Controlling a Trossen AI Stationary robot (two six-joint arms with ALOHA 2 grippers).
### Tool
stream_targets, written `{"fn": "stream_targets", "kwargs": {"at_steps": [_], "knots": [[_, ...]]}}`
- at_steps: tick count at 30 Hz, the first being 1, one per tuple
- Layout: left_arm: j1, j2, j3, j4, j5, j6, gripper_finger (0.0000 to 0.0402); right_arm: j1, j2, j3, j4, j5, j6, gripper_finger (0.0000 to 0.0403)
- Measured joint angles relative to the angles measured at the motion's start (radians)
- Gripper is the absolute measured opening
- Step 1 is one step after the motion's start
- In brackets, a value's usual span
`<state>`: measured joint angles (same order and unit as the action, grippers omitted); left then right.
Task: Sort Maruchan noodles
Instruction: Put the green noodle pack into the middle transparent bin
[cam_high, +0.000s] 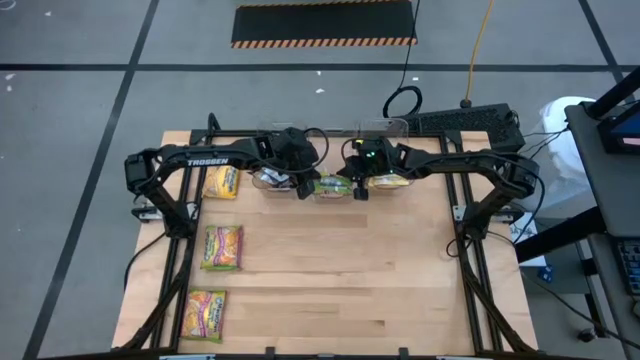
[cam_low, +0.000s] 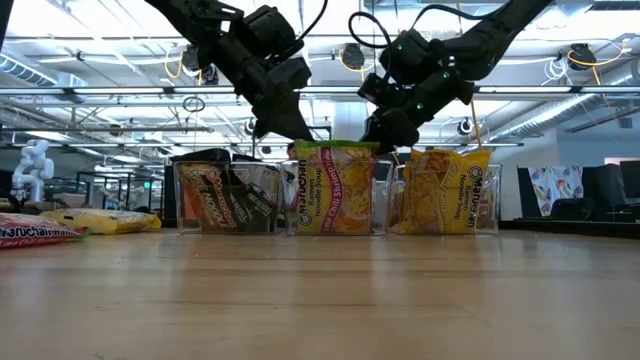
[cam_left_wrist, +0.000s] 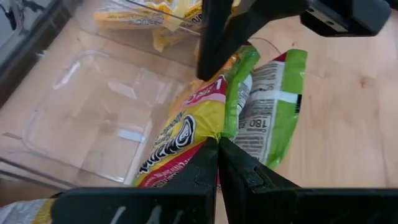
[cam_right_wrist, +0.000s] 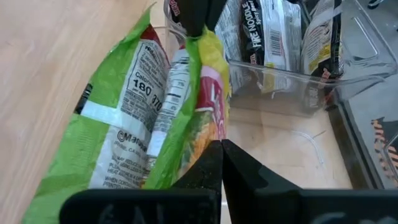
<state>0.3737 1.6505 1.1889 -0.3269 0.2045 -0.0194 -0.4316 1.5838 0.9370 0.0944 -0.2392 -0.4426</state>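
Nearest me, three packets (cam_high: 222, 247) lay unsorted in a column along the table's (cam_high: 330, 290) left edge, well apart from the arms. Farther back, three clear bins stood in a row: the black packets (cam_low: 225, 197) in the left bin (cam_low: 228, 198), the yellow packets (cam_low: 447, 192) in the right bin (cam_low: 445, 195). Over the middle bin (cam_low: 335, 200) both arms met. I had the left gripper (cam_left_wrist: 217, 144) clenched on one top edge of the green packet (cam_low: 333, 186) standing there, and the right gripper (cam_right_wrist: 221, 148) clamped on the opposite edge. My worry was the double pinch: if one arm pulled away before the other let go, the crinkly wrapper could tear, or drag the light bin and tip its neighbours.
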Motion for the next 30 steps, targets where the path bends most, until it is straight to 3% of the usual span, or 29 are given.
{"fn": "stream_targets", "kwargs": {"at_steps": [8, 30], "knots": [[0.0, 0.0, 0.0, 0.022, -0.047, -0.016, 0.0012, 0.0, -0.003, 0.0, 0.0, 0.001, 0.003, 0.0], [-0.014, 0.0, 0.0, 0.013, -0.013, -0.027, 0.0012, 0.0, -0.003, -0.001, -0.008, 0.001, 0.011, 0.0]]}}
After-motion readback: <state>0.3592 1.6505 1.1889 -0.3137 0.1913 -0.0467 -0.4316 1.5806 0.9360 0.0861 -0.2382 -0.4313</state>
